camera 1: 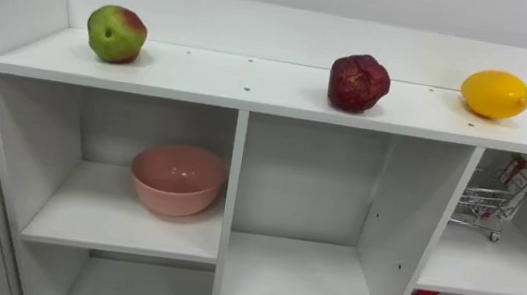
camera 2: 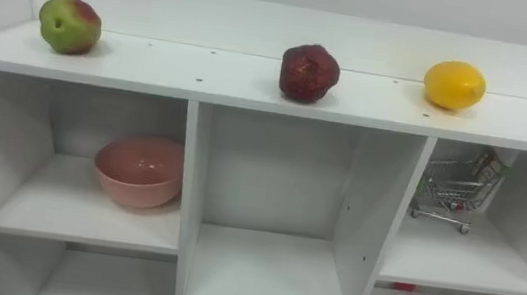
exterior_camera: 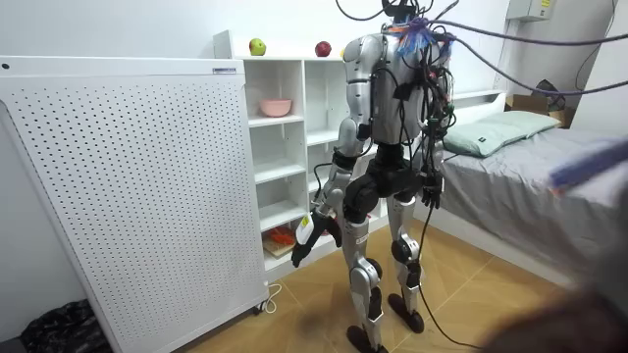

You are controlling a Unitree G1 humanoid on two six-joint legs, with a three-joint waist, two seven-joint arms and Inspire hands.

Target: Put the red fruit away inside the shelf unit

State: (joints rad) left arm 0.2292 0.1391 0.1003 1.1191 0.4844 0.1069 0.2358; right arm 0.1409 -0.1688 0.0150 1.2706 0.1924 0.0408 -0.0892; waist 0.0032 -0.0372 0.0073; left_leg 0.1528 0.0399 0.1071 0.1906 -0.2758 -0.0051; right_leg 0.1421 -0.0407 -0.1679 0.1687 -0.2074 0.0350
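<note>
White shelving (camera 1: pixel 250 91) bears a green-red apple (camera 1: pixel 115 34), dark red pomegranate (camera 1: pixel 358 83) and yellow lemon (camera 1: pixel 496 94) on top; probably firm, light, rollable, so cup each around its middle; left hand (exterior_camera: pixel 324 227) and right hand (exterior_camera: pixel 430 192) hang low, both open.

No legible text, labels, numbers or signs; nothing to log
</note>
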